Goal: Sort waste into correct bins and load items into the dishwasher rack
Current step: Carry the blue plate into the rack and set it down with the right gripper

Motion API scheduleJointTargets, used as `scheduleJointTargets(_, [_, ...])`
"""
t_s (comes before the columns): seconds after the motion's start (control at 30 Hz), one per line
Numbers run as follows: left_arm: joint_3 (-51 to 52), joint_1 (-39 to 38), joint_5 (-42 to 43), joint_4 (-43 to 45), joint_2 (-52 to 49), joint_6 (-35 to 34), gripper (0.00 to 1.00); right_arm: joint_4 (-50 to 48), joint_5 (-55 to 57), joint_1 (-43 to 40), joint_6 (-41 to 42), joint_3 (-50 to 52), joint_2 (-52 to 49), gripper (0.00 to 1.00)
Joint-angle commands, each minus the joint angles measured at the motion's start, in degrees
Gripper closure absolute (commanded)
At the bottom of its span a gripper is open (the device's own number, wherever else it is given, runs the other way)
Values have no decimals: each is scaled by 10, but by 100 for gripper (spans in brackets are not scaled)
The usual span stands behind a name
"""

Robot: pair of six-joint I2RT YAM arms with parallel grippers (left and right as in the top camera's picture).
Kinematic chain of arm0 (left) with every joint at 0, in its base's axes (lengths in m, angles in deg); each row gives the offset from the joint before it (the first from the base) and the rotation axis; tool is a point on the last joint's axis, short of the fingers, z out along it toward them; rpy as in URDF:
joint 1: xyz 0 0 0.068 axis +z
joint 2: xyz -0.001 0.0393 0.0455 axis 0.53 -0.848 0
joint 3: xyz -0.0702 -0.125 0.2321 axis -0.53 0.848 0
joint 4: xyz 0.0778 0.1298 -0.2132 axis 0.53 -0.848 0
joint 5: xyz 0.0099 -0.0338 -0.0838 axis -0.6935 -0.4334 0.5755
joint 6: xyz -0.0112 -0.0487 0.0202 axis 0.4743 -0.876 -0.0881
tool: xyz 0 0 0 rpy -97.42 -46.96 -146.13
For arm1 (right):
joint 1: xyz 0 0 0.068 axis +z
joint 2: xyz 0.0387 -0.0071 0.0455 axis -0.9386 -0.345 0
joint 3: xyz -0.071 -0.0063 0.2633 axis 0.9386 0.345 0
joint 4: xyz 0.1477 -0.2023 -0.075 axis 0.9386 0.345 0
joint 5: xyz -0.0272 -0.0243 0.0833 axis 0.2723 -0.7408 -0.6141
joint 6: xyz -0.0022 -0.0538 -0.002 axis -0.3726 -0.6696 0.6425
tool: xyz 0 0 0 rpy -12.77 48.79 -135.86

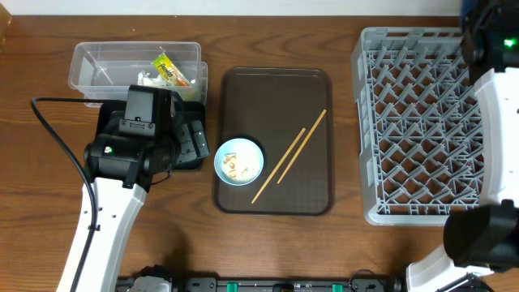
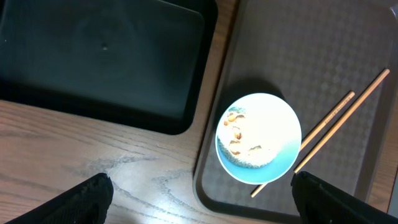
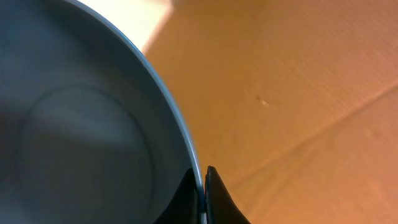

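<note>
- Through the right wrist camera I am seeing the right claw [image 3: 203,186] pinching the rim of the plate [image 3: 81,124], its two fingers nearly touching with only the rim between them.
- That plate is filling the left of the view over a blurred orange-brown surface. The overhead is not showing it at all, since the claw is sitting at the far right corner, cut off by the frame edge.
- Through the left wrist camera I am seeing the left claw [image 2: 202,190] spread wide and gripping nothing, hanging over the near edge of the black tray [image 2: 93,56] and the table [image 1: 268,32].
- The overhead is hiding those fingers under the left arm [image 1: 122,162], which is also covering most of the black tray.
- The bowl [image 2: 258,138] is sitting at the near left of the brown tray [image 1: 276,89], with food bits [image 2: 239,134] inside that the wrist view and the overhead are both making plain.
- The chopsticks [image 1: 292,154] are lying slantwise on the brown tray, just right of the bowl.
- The tub [image 1: 97,61] is standing at the far left, holding the wrapper [image 1: 170,69] and paper scraps [image 1: 147,79].
- The rack [image 1: 413,122] is sitting on the right, with the right arm [image 1: 495,122] crossing its right side.
</note>
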State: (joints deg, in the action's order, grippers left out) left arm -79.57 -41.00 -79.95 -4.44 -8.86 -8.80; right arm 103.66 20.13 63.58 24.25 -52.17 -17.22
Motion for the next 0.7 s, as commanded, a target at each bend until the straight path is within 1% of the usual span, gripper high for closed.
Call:
scheduleJointTargets(0.0, [9,4,-9,-1,-3,5,5,-19,60,-20,-28,7,-29,99])
scheduleJointTargets(0.1, [9,4,-9,-2,-3,5,5,-65,116,-38,-54,12,-59,99])
scheduleJointTargets(0.17, [9,4,-9,-4,-3,5,5,-81,126,-48,-71,12,-79,99])
scheduleJointTargets(0.5, [9,4,-9,-6,-3,5,5,-80,136,-61,-71,12,-153,96])
scheduleJointTargets(0.67, [9,4,-9,-5,-3,5,5,-73,131,-57,-70,13,-175,97])
